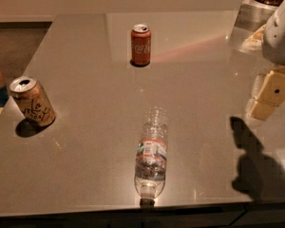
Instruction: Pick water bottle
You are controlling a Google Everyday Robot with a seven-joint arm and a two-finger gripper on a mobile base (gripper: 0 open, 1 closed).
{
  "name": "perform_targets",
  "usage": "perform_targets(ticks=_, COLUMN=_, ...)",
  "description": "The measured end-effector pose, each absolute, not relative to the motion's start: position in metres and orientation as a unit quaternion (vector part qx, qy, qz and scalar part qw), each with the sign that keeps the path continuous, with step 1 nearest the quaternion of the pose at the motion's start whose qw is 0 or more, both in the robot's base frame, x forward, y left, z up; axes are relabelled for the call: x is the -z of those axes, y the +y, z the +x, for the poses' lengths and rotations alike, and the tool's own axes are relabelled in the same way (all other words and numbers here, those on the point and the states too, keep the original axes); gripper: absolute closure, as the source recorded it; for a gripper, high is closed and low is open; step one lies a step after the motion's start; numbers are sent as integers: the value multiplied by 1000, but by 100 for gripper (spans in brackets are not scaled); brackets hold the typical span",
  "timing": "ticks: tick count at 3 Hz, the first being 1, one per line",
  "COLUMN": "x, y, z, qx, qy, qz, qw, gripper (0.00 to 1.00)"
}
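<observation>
Lying flat with its cap nearest the table [85, 184] edge, the water bottle [151, 158] probably needs a grasp across its body; the gripper [270, 95] hovers well to the bottle's right, fully open.

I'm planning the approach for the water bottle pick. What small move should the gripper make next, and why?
Probably shift the gripper leftward in the view and toward the near edge, until it is above the water bottle. The bottle lies on its side near the table's front edge, cap toward the camera, while the gripper is at the right, well apart from it.
</observation>
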State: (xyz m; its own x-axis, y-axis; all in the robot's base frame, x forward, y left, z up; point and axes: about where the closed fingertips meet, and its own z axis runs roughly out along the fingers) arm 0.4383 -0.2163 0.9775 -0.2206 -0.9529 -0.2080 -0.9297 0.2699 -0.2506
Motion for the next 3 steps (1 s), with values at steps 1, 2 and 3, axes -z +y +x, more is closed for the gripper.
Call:
perform_targets(ticks=1, x=-978, y=-216, z=438, qx=36, qy=780, qz=-603, qw=161, gripper=0)
perform_targets(ticks=2, x=-976, y=-199, z=441, qx=33, qy=761, qz=-628, qw=160, gripper=0)
perform_targets(ticks=3, x=-974, y=-169, z=441, qx=28, qy=726, qz=-669, qw=154, gripper=0)
